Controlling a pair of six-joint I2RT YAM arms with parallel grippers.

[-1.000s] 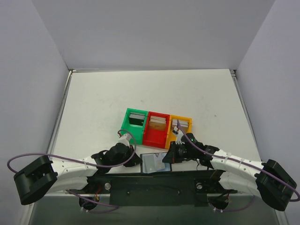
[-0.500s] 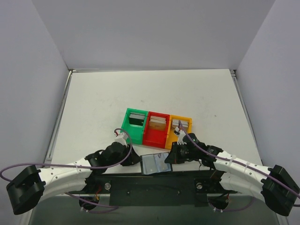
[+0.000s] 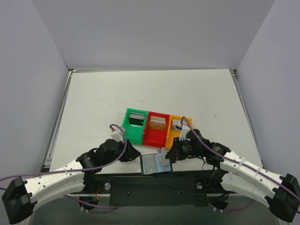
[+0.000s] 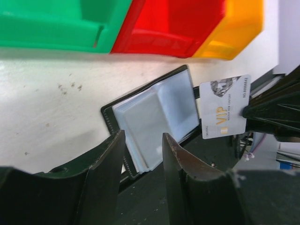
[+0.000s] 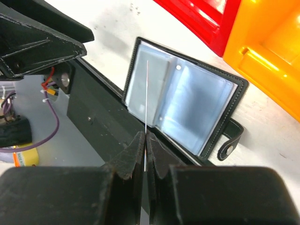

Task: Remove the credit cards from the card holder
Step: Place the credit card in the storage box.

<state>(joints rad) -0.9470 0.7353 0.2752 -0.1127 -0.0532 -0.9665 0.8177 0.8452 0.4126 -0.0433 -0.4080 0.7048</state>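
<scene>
— Presently, step in hand?
— Extraction of one credit card (image 4: pixel 222 113) from the card holder (image 4: pixel 150 122). Already free of the sleeves and pinched by one edge in the right gripper (image 4: pixel 262 112), jaws clamped flat on it. Lifted just off the near side of the three-box tray (image 3: pixel 143 136), by the join of the red and orange boxes.

— Position of the holder?
— Lying open on the table (image 3: pixel 103 103), just off the tray's near side before the red box, not touching it.

— Left gripper (image 4: pixel 143 140)?
— Fingers apart, nothing between them; hovering off the tray's near side before the green box, low over the holder's edge.

— Next move, by judgement?
— Carry to a tray box and release there, probably; stored cards (image 3: pixel 136 118) standing in all three. Steadying of the holder likely needed for any further pull; further cards in the sleeves not discernible.

— Materials and shapes?
— Card: thin, stiff, white, gold "VIP" lettering, rounded corners. Holder: black stitched cover, soft and matte, clear glossy sleeves, strap (image 5: pixel 229 140) with snap stud. Tray: hard, smooth plastic, square open-top boxes.
</scene>
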